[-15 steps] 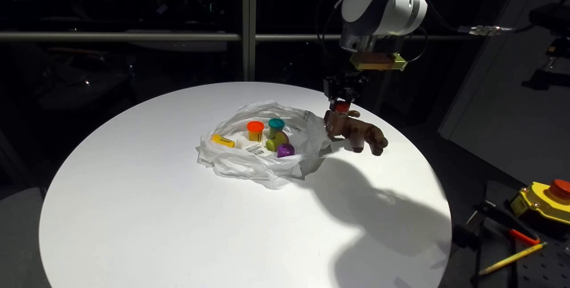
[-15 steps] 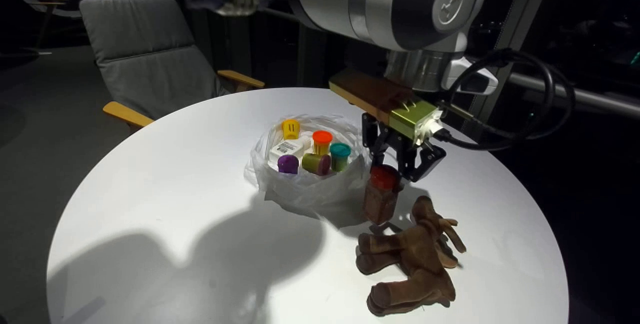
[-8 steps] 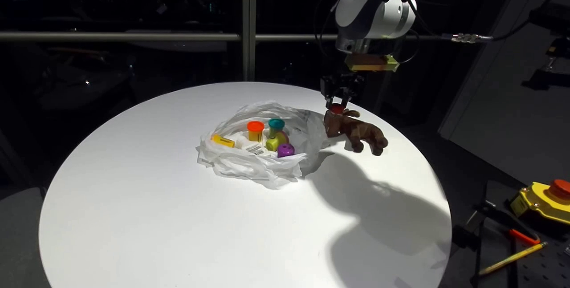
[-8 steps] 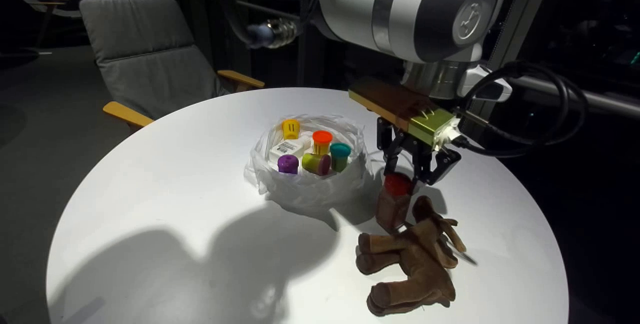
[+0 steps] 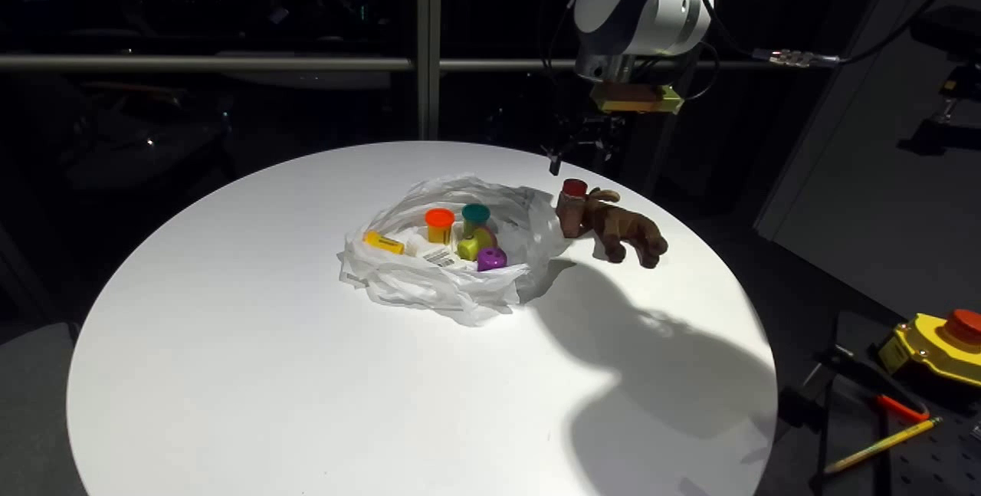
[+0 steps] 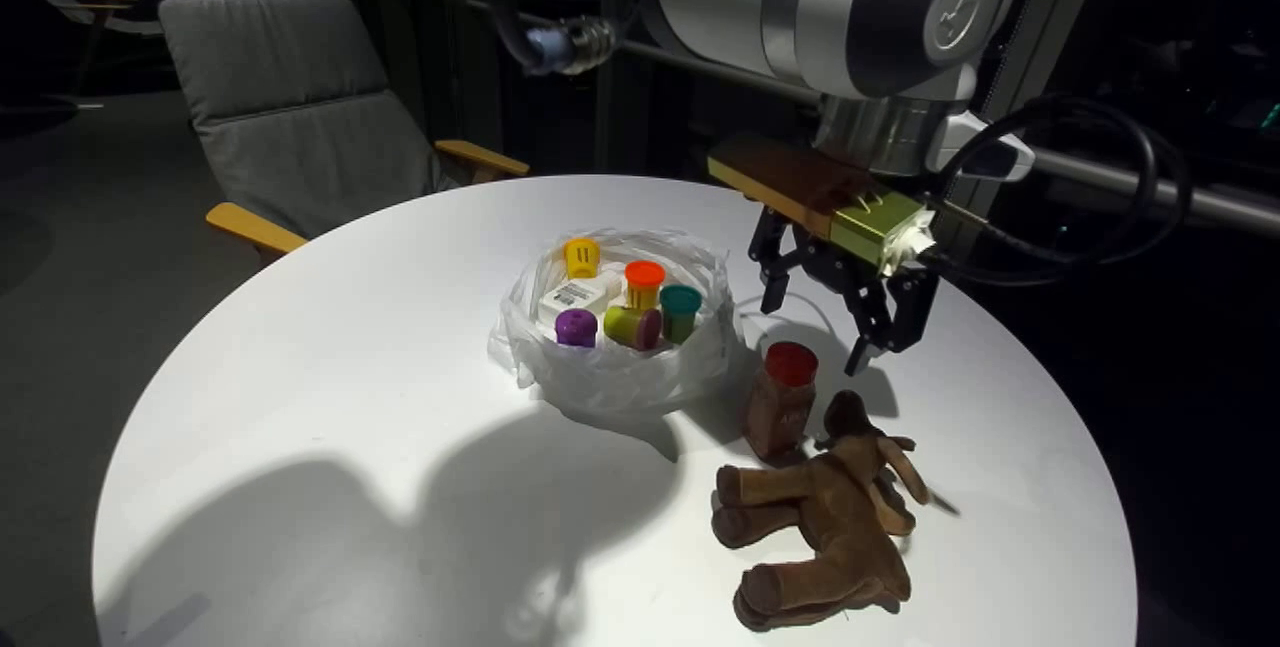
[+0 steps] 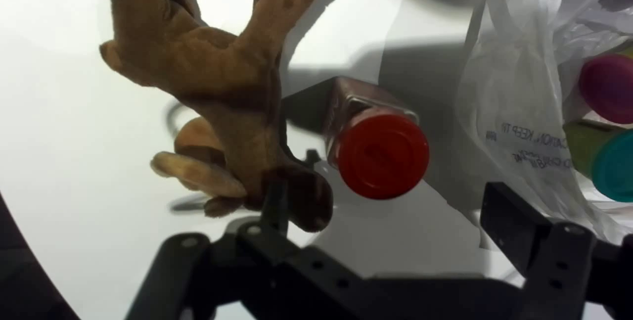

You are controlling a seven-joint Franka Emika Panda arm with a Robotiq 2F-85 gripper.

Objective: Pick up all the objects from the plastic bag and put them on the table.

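The white plastic bag [image 6: 620, 387] stands spread on the table [image 6: 330, 357]. Inside it I see a yellow tub [image 6: 581, 257], an orange-lidded tub [image 6: 644, 279], a teal-lidded tub [image 6: 680, 315], a green tub [image 6: 622, 326] on its side, a purple piece [image 6: 576, 328] and a white item with a barcode [image 6: 572, 300]. Upright on the table beside the bag is a red-capped jar [image 6: 780, 407]. My gripper [image 6: 815, 329] hovers just above it, jaws wide apart and nothing held. The wrist view has the red cap [image 7: 384, 157] ahead of the spread fingertips.
A brown plush animal [image 6: 835, 527] lies on the table close to the jar; its dark end [image 7: 309, 199] lies below one finger in the wrist view. A grey chair [image 6: 290, 107] stands behind the table. In an exterior view, a yellow stop-button box [image 5: 935, 346] sits off the table.
The gripper carried the red-capped jar away from the bag and down beside the plush animal. It then opened, let the jar go and rose slightly above it.
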